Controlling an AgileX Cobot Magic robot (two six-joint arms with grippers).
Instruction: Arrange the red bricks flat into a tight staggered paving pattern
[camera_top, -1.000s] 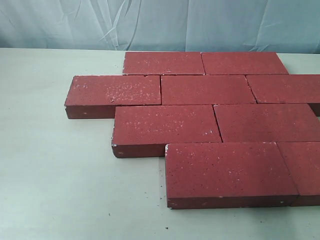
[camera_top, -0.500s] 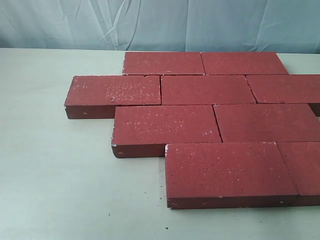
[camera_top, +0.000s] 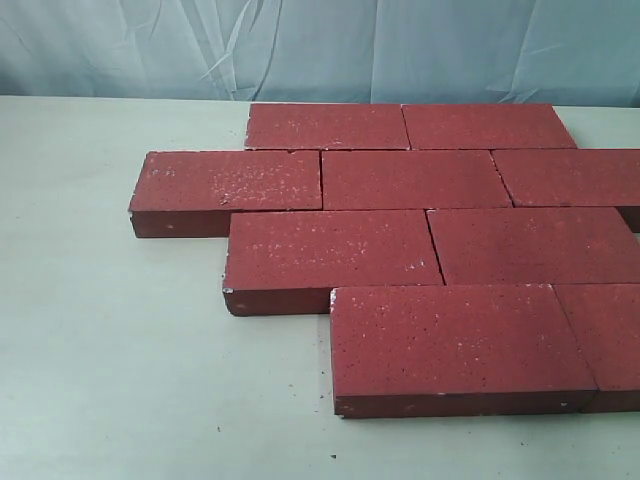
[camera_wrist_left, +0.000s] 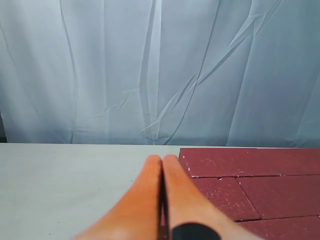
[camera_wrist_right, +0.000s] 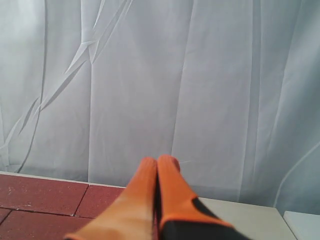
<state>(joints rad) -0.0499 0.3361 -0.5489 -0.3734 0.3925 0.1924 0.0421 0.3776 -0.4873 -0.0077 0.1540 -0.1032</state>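
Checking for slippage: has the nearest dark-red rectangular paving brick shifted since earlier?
No. That dark-red brick holds the same spot on the pale table.

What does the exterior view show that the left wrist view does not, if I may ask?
Only the exterior view shows the red bricks lying flat in four staggered rows, with no arm in sight. Only the left wrist view shows the left gripper, its orange fingers pressed together. Both show some bricks, the pale table and the curtain behind.
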